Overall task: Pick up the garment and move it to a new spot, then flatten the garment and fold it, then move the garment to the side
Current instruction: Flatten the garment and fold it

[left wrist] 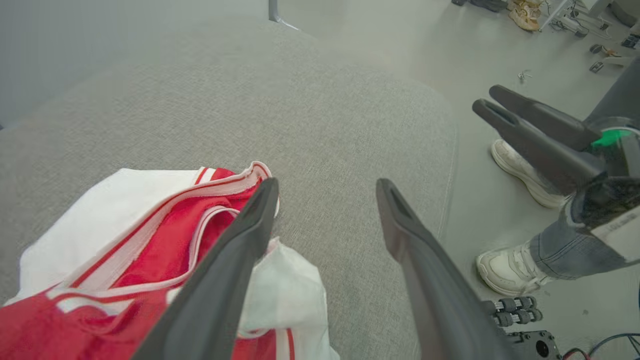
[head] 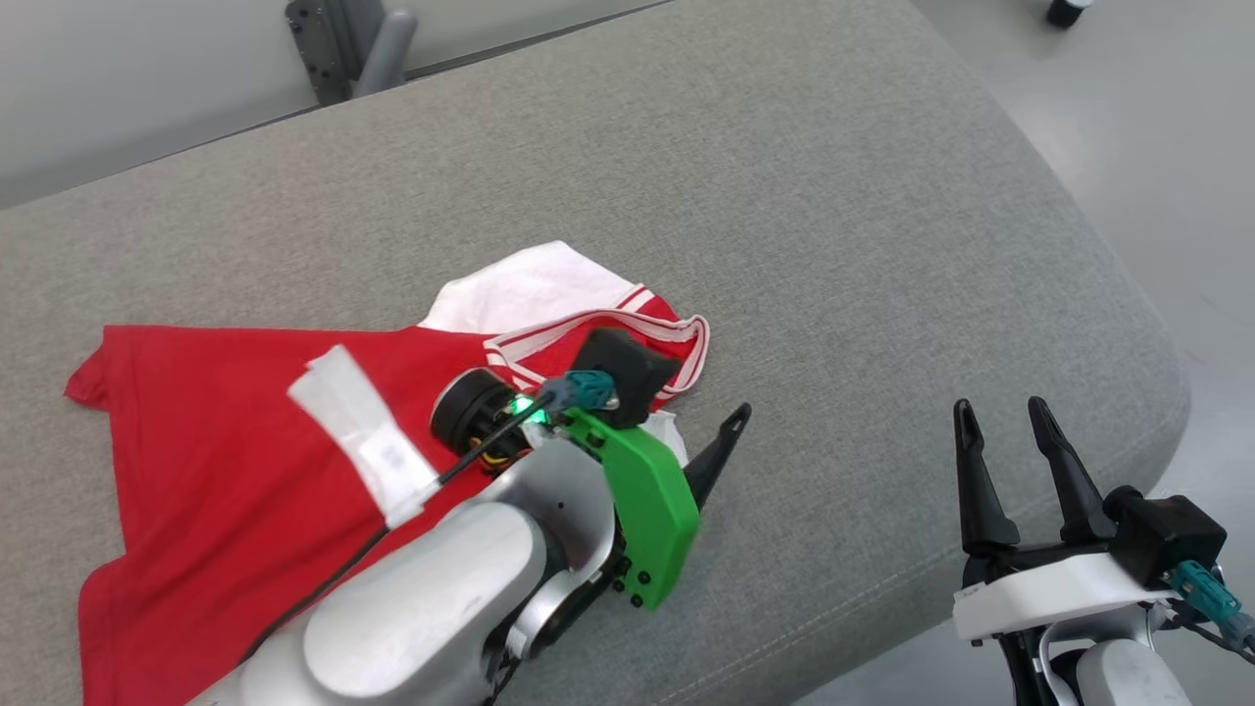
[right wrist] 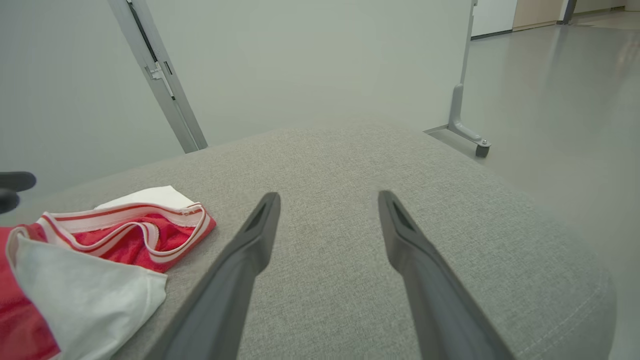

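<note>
The garment (head: 225, 441) is a red shirt with white sleeves and a red-and-white striped collar. It lies spread and rumpled on the left part of a grey cushioned surface (head: 784, 196). My left gripper (head: 701, 422) hovers at its collar end, open; in the left wrist view (left wrist: 326, 192) the garment (left wrist: 150, 240) lies under the left finger and some of its white cloth shows between the fingers. My right gripper (head: 1010, 422) stands open over the bare cushion near the front right edge, apart from the garment (right wrist: 125, 235) at its left (right wrist: 327, 200).
The cushion's rounded edge (head: 1167, 392) drops to the floor on the right. A person's white shoes (left wrist: 505, 270) stand on the floor beside that edge. A metal post foot (right wrist: 465, 130) stands beyond the far side, and a dark bracket (head: 333, 49) sits at the back.
</note>
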